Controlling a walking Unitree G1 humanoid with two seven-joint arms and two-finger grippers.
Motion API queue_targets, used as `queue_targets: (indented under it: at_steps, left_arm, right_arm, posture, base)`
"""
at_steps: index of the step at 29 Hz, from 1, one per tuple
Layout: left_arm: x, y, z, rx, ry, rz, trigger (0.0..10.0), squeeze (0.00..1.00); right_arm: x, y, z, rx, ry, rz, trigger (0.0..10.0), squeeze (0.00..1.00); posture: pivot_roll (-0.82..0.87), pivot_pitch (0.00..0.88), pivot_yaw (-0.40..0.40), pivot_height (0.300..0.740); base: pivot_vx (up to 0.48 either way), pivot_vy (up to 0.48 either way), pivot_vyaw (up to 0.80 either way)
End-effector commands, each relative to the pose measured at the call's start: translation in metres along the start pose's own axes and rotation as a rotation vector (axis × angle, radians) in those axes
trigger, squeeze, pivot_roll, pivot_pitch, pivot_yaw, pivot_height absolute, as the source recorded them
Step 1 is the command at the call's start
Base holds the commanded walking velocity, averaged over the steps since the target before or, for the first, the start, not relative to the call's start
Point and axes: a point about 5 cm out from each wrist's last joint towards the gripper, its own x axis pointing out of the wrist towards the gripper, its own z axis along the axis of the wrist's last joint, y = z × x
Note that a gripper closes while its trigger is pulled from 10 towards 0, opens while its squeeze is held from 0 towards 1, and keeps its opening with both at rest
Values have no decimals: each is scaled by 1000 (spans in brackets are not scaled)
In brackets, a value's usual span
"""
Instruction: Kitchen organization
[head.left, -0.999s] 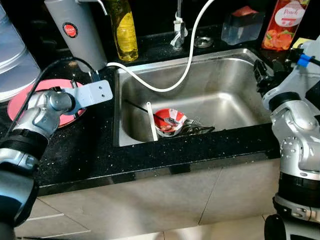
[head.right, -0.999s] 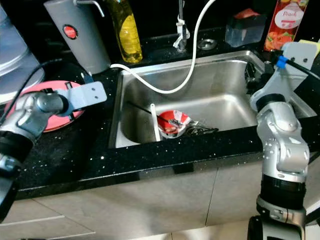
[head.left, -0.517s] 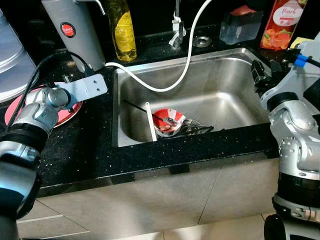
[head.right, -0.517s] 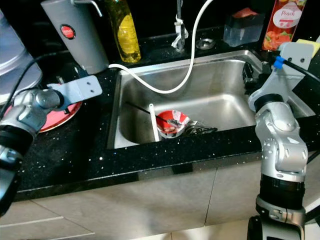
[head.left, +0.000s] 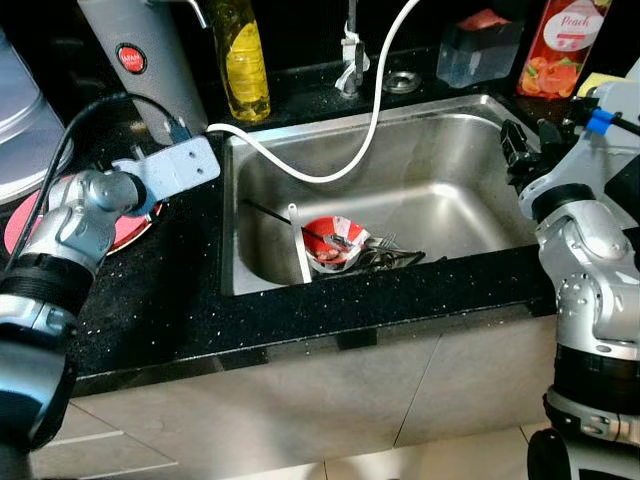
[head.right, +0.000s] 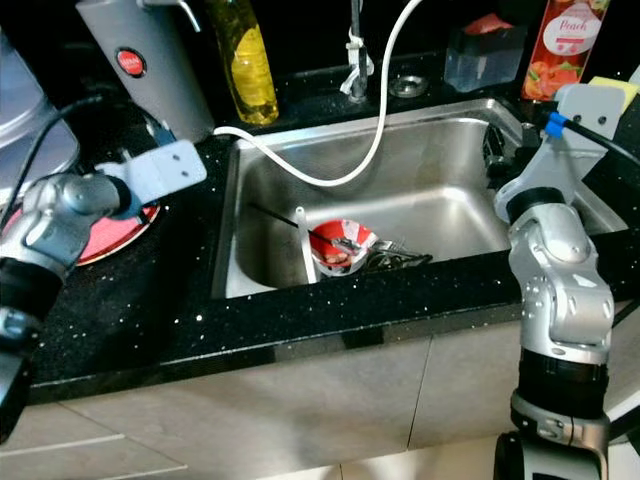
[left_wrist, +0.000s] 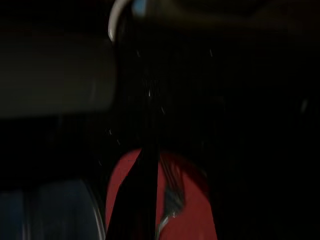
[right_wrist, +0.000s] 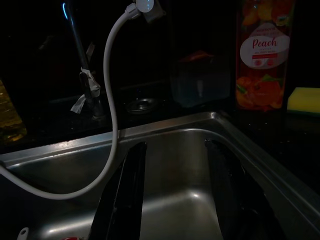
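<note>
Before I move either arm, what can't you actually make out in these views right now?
- Left tool: in the eye views the wrist bracket covers it; in the left wrist view the picture is too dark to tell if it is open.
- Red plate: mostly covered by the left arm.
- Red bowl in the sink: the cutlery beside it is too small to count.
- Right tool: fingers apart above the sink, holding nothing.

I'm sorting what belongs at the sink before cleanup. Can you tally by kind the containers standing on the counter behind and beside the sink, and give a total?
Bottles: 2, the yellow oil bottle and the peach bottle
Grey flask: 1, the grey flask
Clear plastic box: 1, the clear plastic box
Total: 4
</note>
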Motion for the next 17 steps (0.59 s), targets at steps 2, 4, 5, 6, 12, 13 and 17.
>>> queue_targets:
  at_steps: [2,4,5,6,12,13,17]
  left_arm:
    - [-9,10,-22,7,85,47,10000,0]
    - [-10,13,-23,10,92,68,10000,0]
    - [-10,14,-22,6,92,72,10000,0]
    - [-10,14,-22,2,91,73,10000,0]
    - [-2,5,-28,-60,107,47,10000,0]
    - [2,1,-28,-93,104,37,10000,0]
    - [9,-6,-30,-94,130,35,10000,0]
  right_arm:
    - [-1,5,1,3,-4,22,10000,0]
    - [0,6,1,3,-4,23,10000,0]
    - [0,6,1,3,-4,24,10000,0]
    - [0,6,1,3,-4,24,10000,0]
    - [1,7,1,7,-5,28,10000,0]
    - [1,7,1,8,-5,30,10000,0]
    - [2,7,1,8,-5,30,10000,0]
  posture:
    - [14,83,114,740]
    - [14,82,112,740]
    - [14,81,110,740]
    - [14,81,110,740]
    - [16,79,107,740]
    - [14,80,106,740]
    - [12,85,100,740]
  base:
    - [0,0,0]
    - [0,0,0]
    - [0,0,0]
    - [0,0,0]
    - [0,0,0]
    - [0,0,0]
    - [0,0,0]
